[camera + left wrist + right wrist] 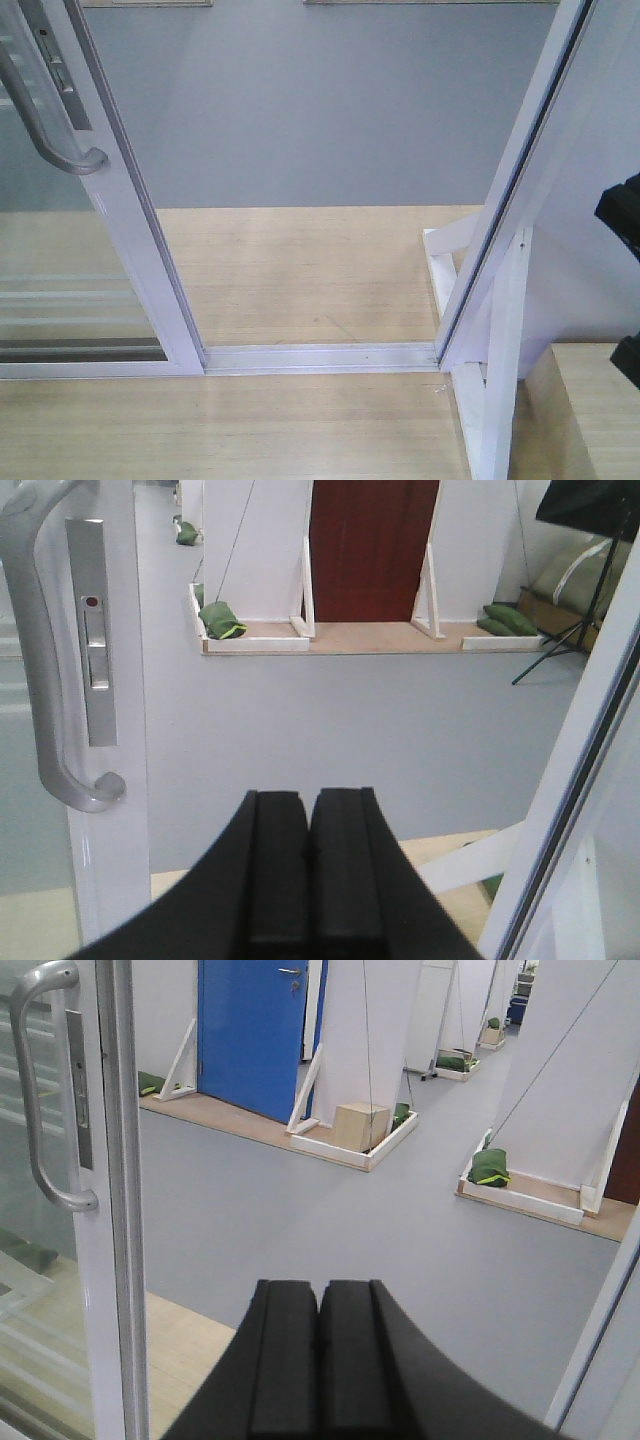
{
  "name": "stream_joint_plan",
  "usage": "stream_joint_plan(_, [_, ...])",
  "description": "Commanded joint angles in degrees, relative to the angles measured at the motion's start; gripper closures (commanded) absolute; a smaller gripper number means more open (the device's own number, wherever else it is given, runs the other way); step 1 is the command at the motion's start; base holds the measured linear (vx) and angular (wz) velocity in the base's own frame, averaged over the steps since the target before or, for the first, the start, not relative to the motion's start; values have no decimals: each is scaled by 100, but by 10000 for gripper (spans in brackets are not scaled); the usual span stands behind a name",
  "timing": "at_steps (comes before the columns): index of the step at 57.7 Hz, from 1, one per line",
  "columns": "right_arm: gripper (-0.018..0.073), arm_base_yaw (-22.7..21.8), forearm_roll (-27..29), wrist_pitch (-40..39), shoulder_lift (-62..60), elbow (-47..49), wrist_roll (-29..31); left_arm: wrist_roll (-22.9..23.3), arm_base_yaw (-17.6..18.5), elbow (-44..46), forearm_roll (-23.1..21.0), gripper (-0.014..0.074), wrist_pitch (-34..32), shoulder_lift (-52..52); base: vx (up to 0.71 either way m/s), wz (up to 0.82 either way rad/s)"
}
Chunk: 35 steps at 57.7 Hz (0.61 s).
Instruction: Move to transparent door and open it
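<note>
Underfoot, pale wood flooring (230, 430) runs to a white sill track (320, 357), wood again past it, then grey floor (320, 110) out to white partitions on wooden bases, green bags, a blue door (250, 1035) and a dark red door (372, 550). At left, the transparent door (130, 220) stands slid aside, grey handle (45, 110) on its rail, doorway open to the white frame (520, 190) at right. Left gripper (308, 880) and right gripper (320, 1360) both have pads pressed together, holding nothing, clear of the door, pointing through the gap.
</note>
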<state>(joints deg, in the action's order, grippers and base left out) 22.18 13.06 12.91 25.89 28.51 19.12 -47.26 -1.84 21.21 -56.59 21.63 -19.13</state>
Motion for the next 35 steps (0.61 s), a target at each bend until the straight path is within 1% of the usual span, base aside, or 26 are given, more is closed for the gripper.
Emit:
stream_joint_plan(1, [562, -29, -6, -538, -109, 27, 37, 221, 22, -7, -182, 596, -170, 270, 0, 0])
stream_joint_plan(7, [562, -29, 6, -411, -109, 27, 48, 235, 22, -1, -224, 596, 52, 448, 0, 0])
stream_joint_plan(11, [562, -29, 43, -228, -109, 27, 16, 249, 22, -1, -317, 596, 343, 478, 0, 0])
stream_joint_plan(20, [562, -29, 43, -69, -109, 27, 16, 249, 22, -7, -290, 596, 883, 478, 0, 0])
stream_joint_plan(27, [562, -29, 43, -64, -109, 27, 16, 249, 22, -7, -290, 596, 1042, 478, 0, 0])
stream_joint_plan(35, [562, -29, 43, -64, -109, 27, 16, 249, 22, -7, -290, 596, 1053, 478, 0, 0])
